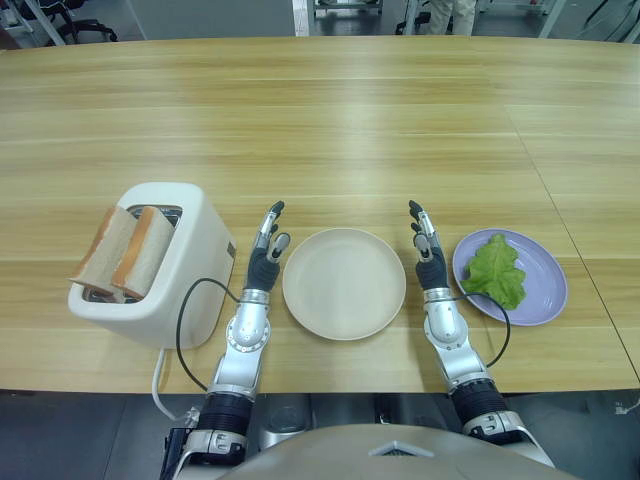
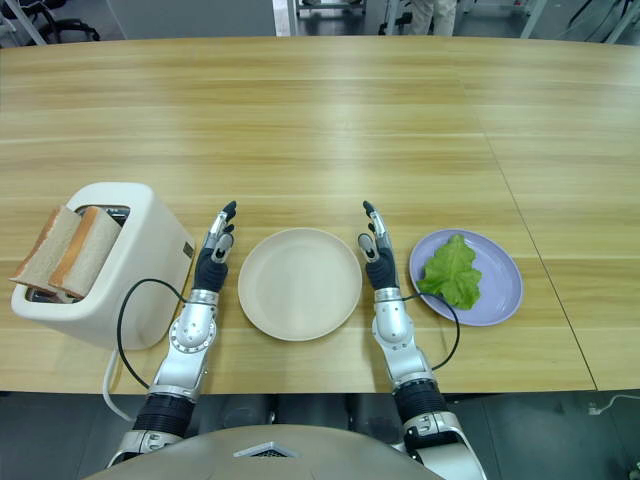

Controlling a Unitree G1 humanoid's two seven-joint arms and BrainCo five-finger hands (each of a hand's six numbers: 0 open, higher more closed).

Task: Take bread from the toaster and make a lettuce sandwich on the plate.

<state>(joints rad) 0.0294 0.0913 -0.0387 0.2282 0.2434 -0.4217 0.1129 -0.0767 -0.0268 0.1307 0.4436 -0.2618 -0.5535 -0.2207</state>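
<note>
A big wooden bench [image 1: 350, 120] carries all the things. Its boards run from left to right.

A cream toaster [image 1: 190, 275] sits on the left side, near the front edge. Its long side runs from the front toward the back, and its slots face up.

A round cream plate [image 1: 344, 283] lies flat in the middle, just right of the toaster and apart from it.

A round purple plate [image 1: 545, 290] lies flat on the right, near the cream plate but not touching it.

The left robot hand [image 1: 265, 250] rests between the toaster and the cream plate. Its fingers are straight and point away across the bench. It is released and holds nothing.

The right robot hand [image 1: 428, 250] rests between the cream plate and the purple plate. Its fingers are also straight and point the same way. It is released too.

2 slices of bread [image 1: 125, 250] stand in the toaster slots, side by side. They stick up out of the top and lean toward the left. Their thin brown edges face up.

A green lettuce [image 1: 495, 270] leaf lies flat on the purple plate, on its left half. Its long way runs from back to front, with the front end a bit to the right.

A thin black cord [image 1: 185, 320] loops on the bench between the toaster and the left arm.
</note>
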